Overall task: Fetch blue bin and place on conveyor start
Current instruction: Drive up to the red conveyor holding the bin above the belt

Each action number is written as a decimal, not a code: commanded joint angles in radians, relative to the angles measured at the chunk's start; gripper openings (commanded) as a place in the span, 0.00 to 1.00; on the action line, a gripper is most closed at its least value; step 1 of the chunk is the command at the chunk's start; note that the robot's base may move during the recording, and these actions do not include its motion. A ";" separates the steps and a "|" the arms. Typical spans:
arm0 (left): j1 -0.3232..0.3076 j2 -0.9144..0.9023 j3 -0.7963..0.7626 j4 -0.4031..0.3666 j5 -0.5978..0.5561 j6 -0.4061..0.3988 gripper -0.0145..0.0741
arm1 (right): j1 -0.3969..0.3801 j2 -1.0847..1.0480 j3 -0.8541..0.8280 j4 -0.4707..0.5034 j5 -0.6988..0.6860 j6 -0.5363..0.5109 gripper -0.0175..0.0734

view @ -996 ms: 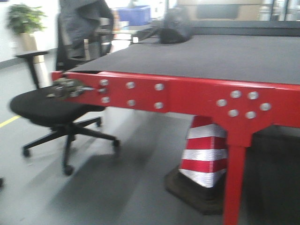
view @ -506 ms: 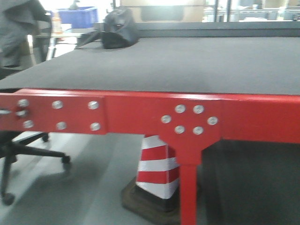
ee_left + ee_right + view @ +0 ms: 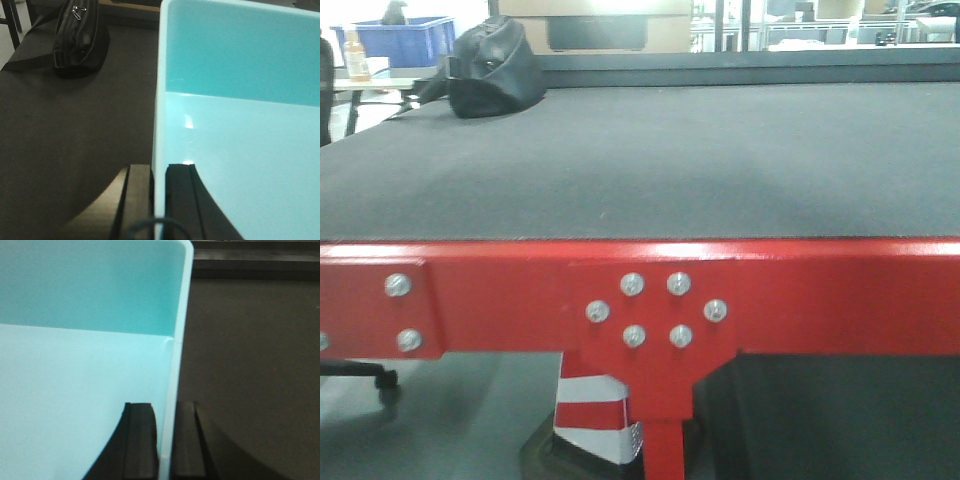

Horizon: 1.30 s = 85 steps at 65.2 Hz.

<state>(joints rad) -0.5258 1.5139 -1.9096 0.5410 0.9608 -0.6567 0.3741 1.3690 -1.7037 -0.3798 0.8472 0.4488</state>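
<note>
Now L gripper (image 3: pixel 159 175), R gripper (image 3: pixel 165 412) clamp smooth turquoise blue bin (image 3: pixel 240 150) walls; matte conveyor start (image 3: pixel 640 160) below.

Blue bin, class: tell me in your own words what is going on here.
The robot grips the blue bin with both arms: the left hand clamps one side wall, the right hand the opposite one. Black belt shows beside the bin in both wrist views, so it is at the conveyor start, where a black bag also lies. Whether it already rests on the belt cannot be told.
</note>
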 commanded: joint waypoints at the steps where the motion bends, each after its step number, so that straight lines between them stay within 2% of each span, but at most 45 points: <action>1: 0.004 -0.003 -0.009 0.030 -0.043 -0.001 0.04 | -0.002 -0.016 -0.006 -0.017 -0.034 -0.012 0.02; 85: 0.004 -0.003 -0.009 0.030 -0.043 -0.001 0.04 | -0.002 -0.016 -0.006 -0.017 -0.012 -0.012 0.02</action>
<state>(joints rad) -0.5258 1.5139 -1.9096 0.5392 0.9584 -0.6567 0.3741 1.3690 -1.7037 -0.3816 0.8672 0.4527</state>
